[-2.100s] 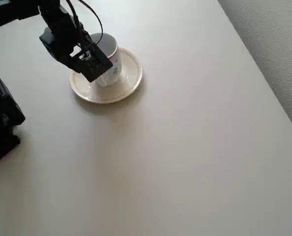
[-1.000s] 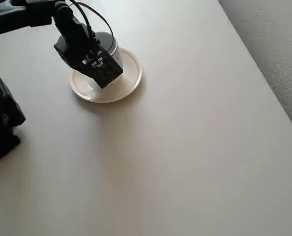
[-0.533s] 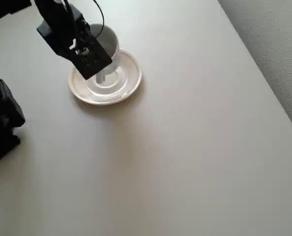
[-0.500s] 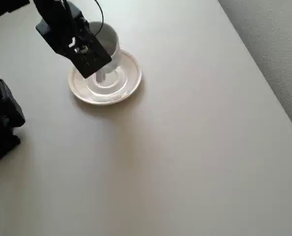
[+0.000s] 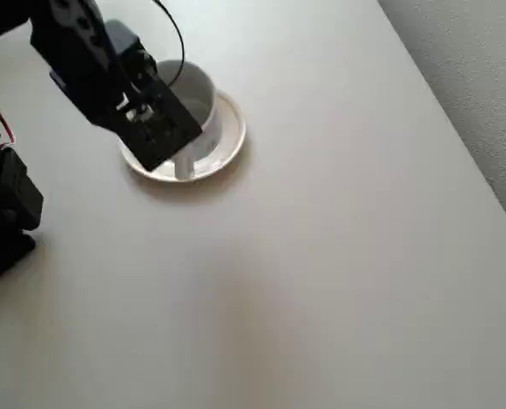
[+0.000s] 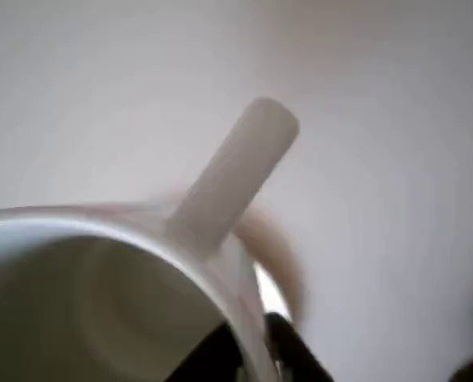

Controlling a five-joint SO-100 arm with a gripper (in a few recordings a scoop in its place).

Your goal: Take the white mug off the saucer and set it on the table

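No readable text (none anywhere).

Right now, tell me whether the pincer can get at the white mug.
Yes, apparently: the pincer is already at the white mug, one finger lying across its rim, above the saucer. Nothing blocks it.

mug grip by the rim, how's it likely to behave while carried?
The white mug looks like rigid glazed ceramic, so probably slippery. The gripper seems to pinch only the rim wall, one finger outside, so it may swing or tilt. Likely chips if dropped on the saucer.
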